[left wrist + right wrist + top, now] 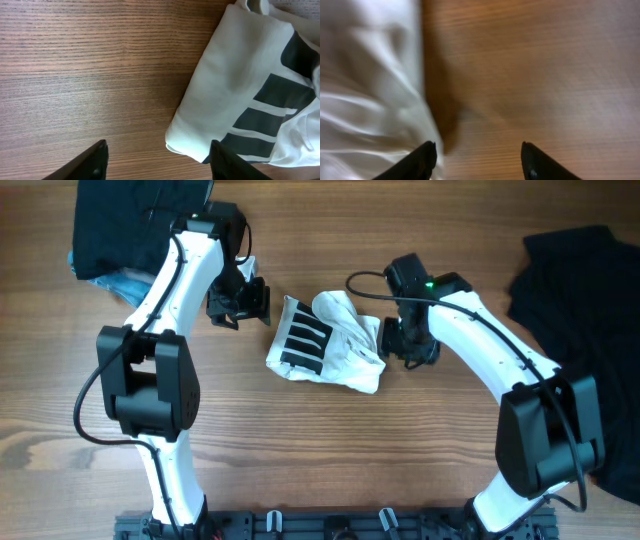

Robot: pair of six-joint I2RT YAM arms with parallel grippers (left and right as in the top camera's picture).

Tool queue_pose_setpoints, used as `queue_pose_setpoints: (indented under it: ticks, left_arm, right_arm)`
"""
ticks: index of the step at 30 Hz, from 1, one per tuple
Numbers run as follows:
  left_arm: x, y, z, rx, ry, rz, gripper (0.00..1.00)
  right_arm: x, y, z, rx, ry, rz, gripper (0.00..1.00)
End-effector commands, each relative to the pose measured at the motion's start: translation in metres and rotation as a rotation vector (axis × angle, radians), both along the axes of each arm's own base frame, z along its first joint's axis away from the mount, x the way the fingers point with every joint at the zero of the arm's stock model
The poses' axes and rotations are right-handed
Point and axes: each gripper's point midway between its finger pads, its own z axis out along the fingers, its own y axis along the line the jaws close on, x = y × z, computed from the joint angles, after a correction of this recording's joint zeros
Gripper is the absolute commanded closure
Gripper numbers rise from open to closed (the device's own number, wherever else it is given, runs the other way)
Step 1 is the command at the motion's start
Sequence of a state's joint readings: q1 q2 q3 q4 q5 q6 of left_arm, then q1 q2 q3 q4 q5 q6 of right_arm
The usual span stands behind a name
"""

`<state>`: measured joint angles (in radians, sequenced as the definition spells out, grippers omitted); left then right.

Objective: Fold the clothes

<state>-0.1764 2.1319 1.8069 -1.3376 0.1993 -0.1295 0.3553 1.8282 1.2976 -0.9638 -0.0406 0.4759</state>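
Observation:
The white T-shirt point(325, 343) lies folded into a small bundle with black stripe marks at the middle of the wooden table. My left gripper point(243, 303) is open and empty just left of the bundle; in the left wrist view the bundle point(235, 95) lies to the right, its edge near the right finger, with bare wood between the jaws point(159, 150). My right gripper point(403, 345) is open and empty at the bundle's right edge; in the right wrist view the white cloth point(370, 90) lies by the left finger, with wood between the jaws point(479, 150).
A dark garment point(135, 225) with a bit of blue cloth point(118, 283) lies at the back left. Another black garment point(590, 290) lies along the right side. The arm bases stand at the front edge point(330, 525).

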Motion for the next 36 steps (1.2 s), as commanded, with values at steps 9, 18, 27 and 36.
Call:
queue_pose_setpoints:
  ticks: [9, 18, 27, 36]
  left_arm:
    - [0.002, 0.001, 0.004, -0.017, -0.021, -0.011, 0.33]
    - [0.008, 0.027, 0.004, -0.017, -0.021, 0.056, 0.32]
    - [0.012, 0.027, 0.004, -0.019, -0.04, 0.059, 0.31]
    - [0.018, -0.035, 0.02, -0.342, -0.114, -0.134, 0.03]
  right_arm:
    - [0.042, 0.089, 0.032, 0.328, -0.288, 0.449, 0.35]
    - [0.048, 0.031, -0.019, 0.068, -0.165, 0.187, 0.96]
    - [0.012, -0.033, -0.009, 0.028, 0.023, 0.043, 0.43]
    - [0.031, -0.023, -0.002, 0.125, -0.036, -0.007, 0.47]
